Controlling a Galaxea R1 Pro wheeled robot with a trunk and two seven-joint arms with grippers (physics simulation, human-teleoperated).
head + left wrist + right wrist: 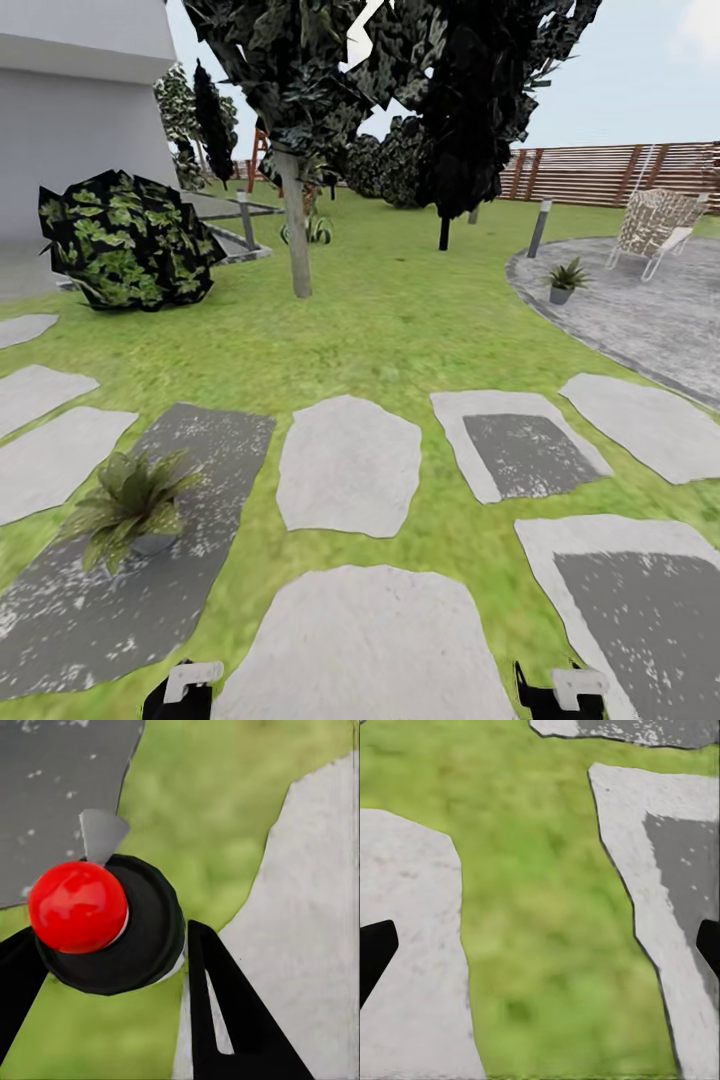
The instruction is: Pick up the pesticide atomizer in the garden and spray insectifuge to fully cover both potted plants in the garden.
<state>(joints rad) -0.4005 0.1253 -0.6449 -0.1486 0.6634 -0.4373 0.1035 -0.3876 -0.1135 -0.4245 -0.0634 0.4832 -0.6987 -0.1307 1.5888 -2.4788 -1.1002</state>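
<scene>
Both arms end in black housings with white blocks, the left hand with black tapered slotted fingers.

One potted plant sits on a stepping stone at near left — the other stands far right on the patio, before a chair.

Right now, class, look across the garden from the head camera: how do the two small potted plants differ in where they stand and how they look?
The near potted plant stands on a dark stepping stone at the left; the far potted plant stands on the round paved patio at the right. The near one looks larger and spreads pale, drooping leaves that hide most of its pot; the far one looks smaller, with its pot plainly visible. Both are green rosettes in grey pots.
</scene>
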